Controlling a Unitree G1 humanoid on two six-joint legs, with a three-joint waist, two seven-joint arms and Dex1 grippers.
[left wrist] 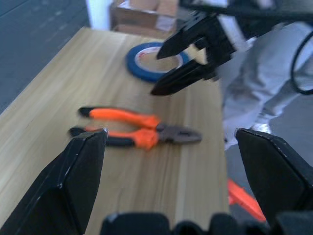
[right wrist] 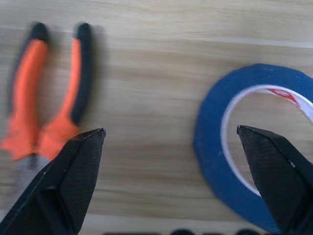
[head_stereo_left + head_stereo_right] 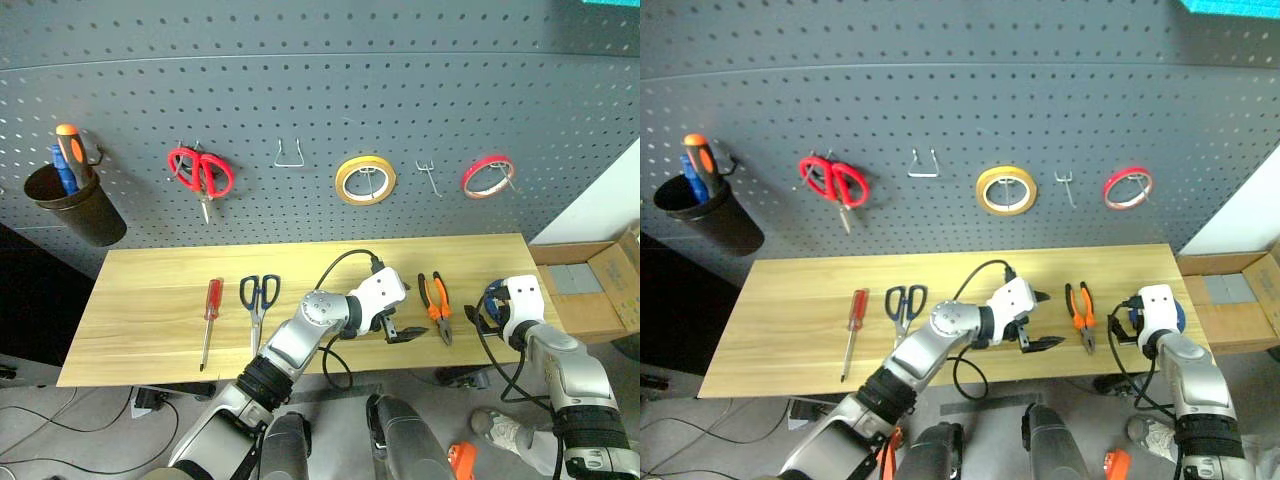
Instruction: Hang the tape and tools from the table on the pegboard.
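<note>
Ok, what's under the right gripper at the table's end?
The blue tape lies flat on the table beneath the open right gripper, with pliers beside it. From the head views the wrist covers most of the ring.

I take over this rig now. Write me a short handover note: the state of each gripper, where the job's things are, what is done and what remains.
Left gripper: open, holding nothing, over the table beside the pliers.
Right gripper: open, holding nothing, above the blue tape.
All the job's things lie flat on the table: red-handled screwdriver at the left, blue-handled scissors next to it, pliers right of centre, blue tape near the right end.
Done: nothing from the table hangs on the pegboard yet.
Left: hang all four. Two hooks look free, one left of the yellow tape roll, one right of it.
</note>
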